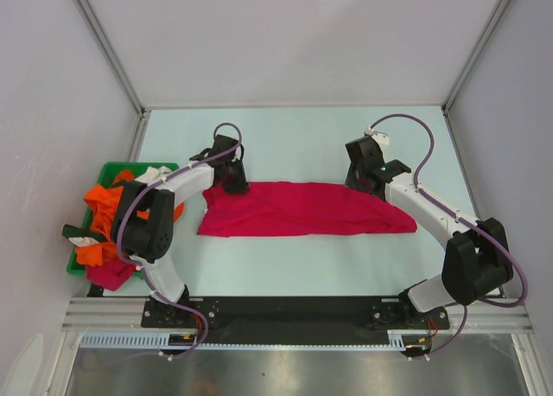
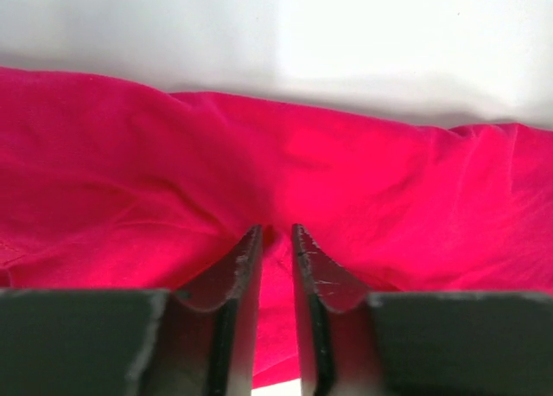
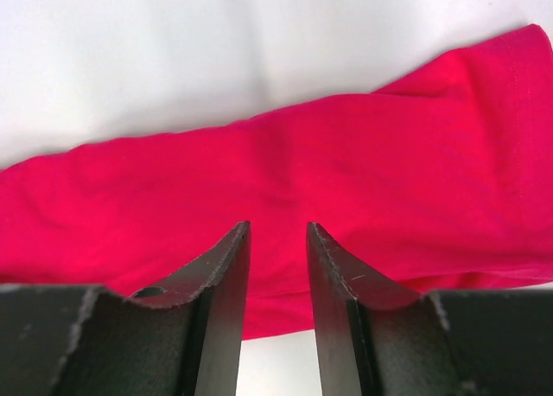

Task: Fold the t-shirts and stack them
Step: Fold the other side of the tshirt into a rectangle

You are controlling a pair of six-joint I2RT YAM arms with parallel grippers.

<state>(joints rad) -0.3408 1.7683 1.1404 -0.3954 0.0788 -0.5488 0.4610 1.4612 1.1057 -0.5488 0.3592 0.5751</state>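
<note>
Crimson-pink cloth fills both wrist views: one shirt [image 1: 307, 209] lies folded into a long band across the table [image 1: 294, 137], and each gripper sits at one of its far corners.

The left gripper [image 1: 232, 178] is down on the band's left end. In its wrist view the gripper [image 2: 274, 232] has its jaws drawn nearly together, with only a thin slot between them. That slot is open, with cloth seen through it. The shirt [image 2: 346, 171] puckers toward the tips, its creases running in from both sides, so this hand is closing on a pinch of the shirt. Most of the cloth spreads beyond and to both sides of the fingers [image 2: 242, 266], with bare table past its far edge.

The right gripper [image 1: 367, 175] is over the band's right end, where the cloth tapers. In its wrist view the gripper [image 3: 276, 227] has its jaws wider apart than the left pair, parted by a clear gap. The shirt [image 3: 363, 180] behind them lies smooth, with no gathering at the tips, so this hand looks released. Whether the fingers [image 3: 220, 275] touch the cloth I cannot tell. The shirt's near edge crosses behind the fingers, with table showing below it in the gap.

Left of the left gripper, beside that arm, a green tray [image 1: 108, 166] holds bunched orange shirts [image 1: 99, 197].
</note>
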